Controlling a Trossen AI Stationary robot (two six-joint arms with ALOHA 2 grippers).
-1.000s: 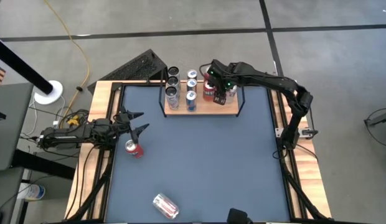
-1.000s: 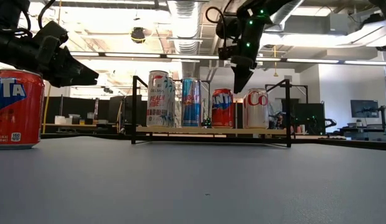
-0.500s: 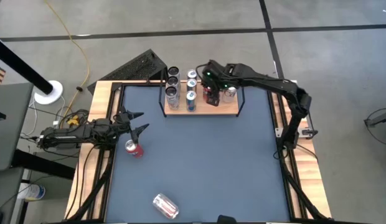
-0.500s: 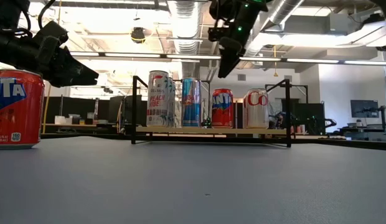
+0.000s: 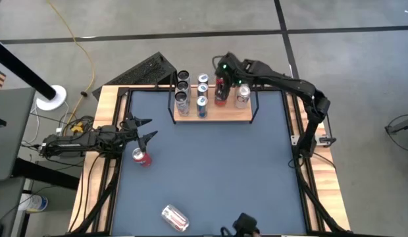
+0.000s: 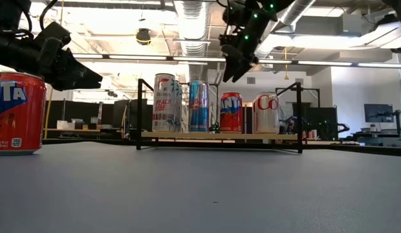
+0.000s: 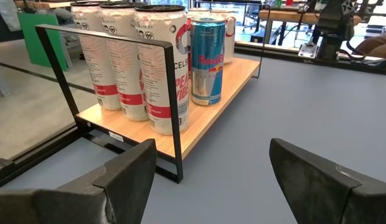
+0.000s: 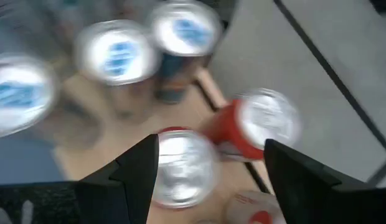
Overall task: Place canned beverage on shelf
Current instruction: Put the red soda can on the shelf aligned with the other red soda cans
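Note:
The shelf (image 5: 224,115) stands at the table's far edge, bearing upright white cans (image 7: 162,68), blue cans (image 7: 207,59), a red can (image 6: 231,112) and a white-and-red can (image 6: 266,112). My right gripper (image 5: 220,78) hangs open above the red can, tilted down, touching nothing; it also shows in the low view (image 6: 227,72) and in its own wrist view (image 8: 211,174). A red Fanta can (image 5: 142,157) stands on the table at the left. Just beyond it, my left gripper (image 5: 149,130) waits open and level, with nothing between its fingers (image 7: 124,180).
A silver-and-pink can (image 5: 175,218) lies on its side near the table's front edge. Wooden rails (image 5: 104,99) border the blue mat, whose middle (image 5: 217,171) is bare. A black slatted object (image 5: 148,69) lies beyond the far left corner.
My right gripper has risen from between the red can and the white-and-red can on the shelf. It has swung toward the table's left and far edge, tipped and rolled, with its fingers as wide apart as before. Both cans stay upright on the shelf.

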